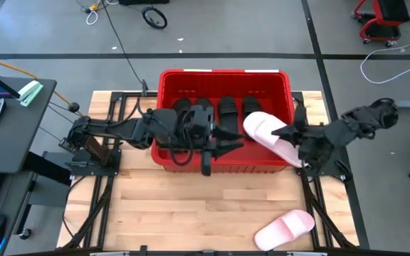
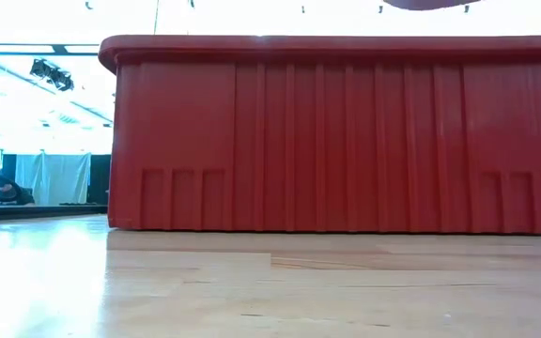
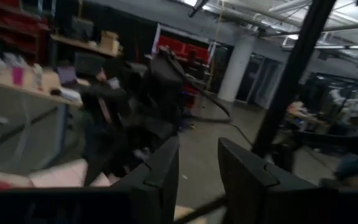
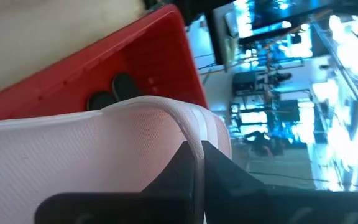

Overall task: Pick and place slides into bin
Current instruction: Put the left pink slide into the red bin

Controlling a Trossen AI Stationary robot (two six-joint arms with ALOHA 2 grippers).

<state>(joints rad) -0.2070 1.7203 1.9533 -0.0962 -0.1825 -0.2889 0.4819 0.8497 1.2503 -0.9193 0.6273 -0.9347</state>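
The red bin (image 1: 225,78) stands at the table's far middle, and its near wall fills the low view (image 2: 346,141). Several black slides (image 1: 219,110) lie inside it. My right gripper (image 1: 295,139) is shut on a pale pink slide (image 1: 269,131) over the bin's right end. A second pale pink slide (image 1: 285,227) lies flat on the table near the front right edge. My left gripper (image 1: 219,142) is open and empty over the bin's near wall; its fingers (image 3: 166,168) stand apart in the left wrist view. My right gripper pinches a thin edge of the pink slide (image 4: 194,146) between its two fingers; strap or sole, I cannot tell. The fingers come from the table's right. The slide is lifted clear and tilted over the bin's right end.
The bin's rim (image 4: 104,68) lies just beyond the held slide. My two arms reach in from the table's left and right and nearly meet over the bin's near wall. Bare wood (image 1: 191,206) lies in front of the bin.
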